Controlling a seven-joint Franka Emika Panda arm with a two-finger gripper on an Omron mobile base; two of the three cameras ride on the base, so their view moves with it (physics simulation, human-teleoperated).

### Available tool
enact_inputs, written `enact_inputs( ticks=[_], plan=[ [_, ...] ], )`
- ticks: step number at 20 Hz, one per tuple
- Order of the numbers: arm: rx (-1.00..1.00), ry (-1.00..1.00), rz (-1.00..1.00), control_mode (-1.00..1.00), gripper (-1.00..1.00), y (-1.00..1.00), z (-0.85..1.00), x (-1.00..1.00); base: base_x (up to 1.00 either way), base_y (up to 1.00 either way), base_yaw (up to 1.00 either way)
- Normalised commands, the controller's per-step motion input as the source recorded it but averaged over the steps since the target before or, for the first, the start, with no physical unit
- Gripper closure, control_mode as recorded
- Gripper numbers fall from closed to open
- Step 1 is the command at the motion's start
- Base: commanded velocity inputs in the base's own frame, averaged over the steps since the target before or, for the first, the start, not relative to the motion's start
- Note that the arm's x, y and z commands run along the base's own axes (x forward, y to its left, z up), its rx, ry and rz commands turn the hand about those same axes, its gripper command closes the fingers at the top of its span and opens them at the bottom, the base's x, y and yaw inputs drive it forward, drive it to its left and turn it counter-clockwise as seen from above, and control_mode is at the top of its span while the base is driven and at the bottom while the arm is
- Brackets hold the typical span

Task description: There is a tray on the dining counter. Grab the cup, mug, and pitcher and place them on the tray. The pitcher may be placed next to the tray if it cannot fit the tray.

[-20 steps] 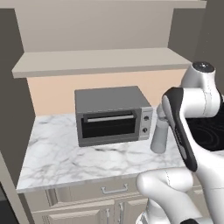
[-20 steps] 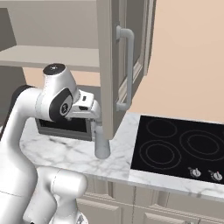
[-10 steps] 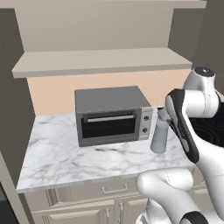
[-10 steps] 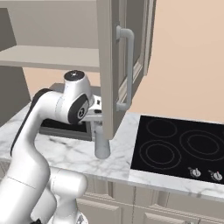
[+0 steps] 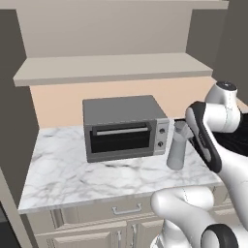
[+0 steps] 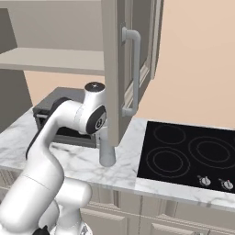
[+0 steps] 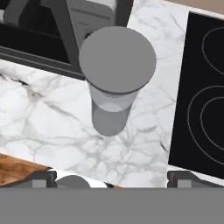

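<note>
The pitcher (image 5: 177, 147), tall, slim and grey-silver, stands upright on a marble counter (image 5: 72, 169) just right of a grey toaster oven (image 5: 123, 128). In the right base view the pitcher (image 6: 107, 153) stands below the arm's wrist. From the hand view I look down on the pitcher (image 7: 116, 65), with my gripper (image 7: 113, 177) open beside it, on my side. The pitcher is beyond the fingertips, not between them, and neither touches it. The tray, cup, mug and dining counter are out of view.
A black cooktop (image 6: 188, 153) lies to the right of the pitcher. An open upper cabinet door (image 6: 131, 69) with a long handle hangs close beside the arm's wrist. A shelf (image 5: 111, 68) runs over the toaster oven. The counter's front edge is near.
The arm has shifted its pose a little, keeping the hand close to the pitcher. The pitcher has not moved and the jaws have stayed open.
</note>
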Motion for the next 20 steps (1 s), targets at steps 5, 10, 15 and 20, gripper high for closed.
enact_inputs(
  ticks=[5,10,15,20],
  plan=[
    [0.0,0.07,0.0,-1.0,-1.0,0.0,-0.21,0.23,0.0,0.0,0.0],
    [0.0,0.08,0.0,-1.0,-1.0,0.0,-0.18,0.18,0.0,0.0,0.0],
    [0.0,0.06,0.01,-1.0,-1.0,0.0,-0.2,0.19,0.0,0.0,0.0],
    [0.0,0.07,0.0,-1.0,-1.0,0.0,-0.15,0.21,0.0,0.0,0.0]
  ],
)
